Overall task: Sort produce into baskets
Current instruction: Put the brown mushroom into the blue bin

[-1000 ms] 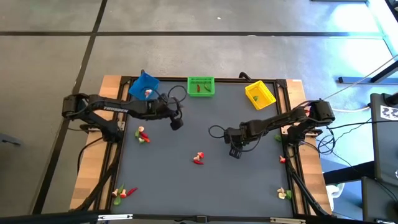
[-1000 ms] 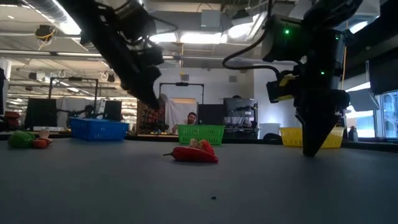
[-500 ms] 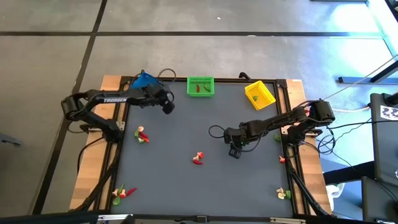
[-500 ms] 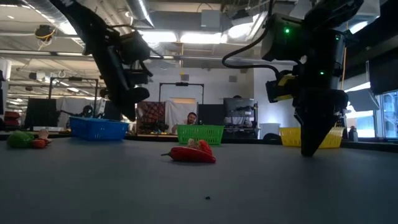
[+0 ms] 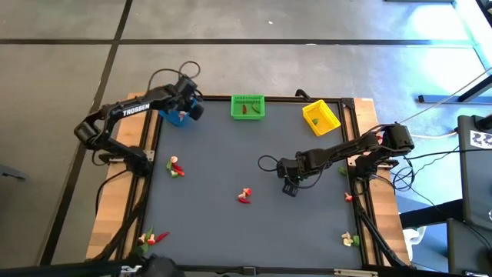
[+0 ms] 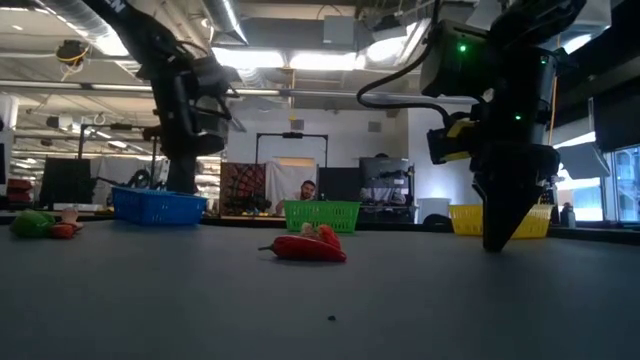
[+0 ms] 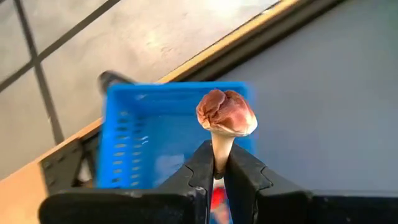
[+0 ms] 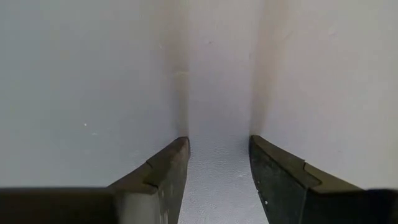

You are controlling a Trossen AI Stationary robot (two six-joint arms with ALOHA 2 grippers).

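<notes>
Dark grey and framed in pale wood, our worktop (image 5: 254, 223) carries three slatted baskets along its far edge: blue (image 5: 175, 115) at the far left corner, green (image 5: 247, 106) at the middle, yellow (image 5: 320, 116) toward the far right corner. Our left gripper (image 7: 214, 167) hangs over the blue basket (image 7: 161, 143), its fingers pinched tight on the whitish stem of a toy mushroom (image 7: 226, 118) with a wrinkled reddish-brown cap, held cap-out above the basket's open top. Something red lies inside, low between the fingers. Our right gripper (image 5: 290, 187) points down at bare mat right of centre, fingers (image 8: 163, 180) parted with nothing between them. Small red, green and whitish produce lies in little clusters: one near the left edge (image 5: 176, 167), one at the middle (image 5: 244, 195), one at the near left corner (image 5: 152, 238), one at the near right corner (image 5: 350, 239), and a red piece by the right edge (image 5: 349, 197). Red and green bits show in the green basket, a green bit in the yellow.
</notes>
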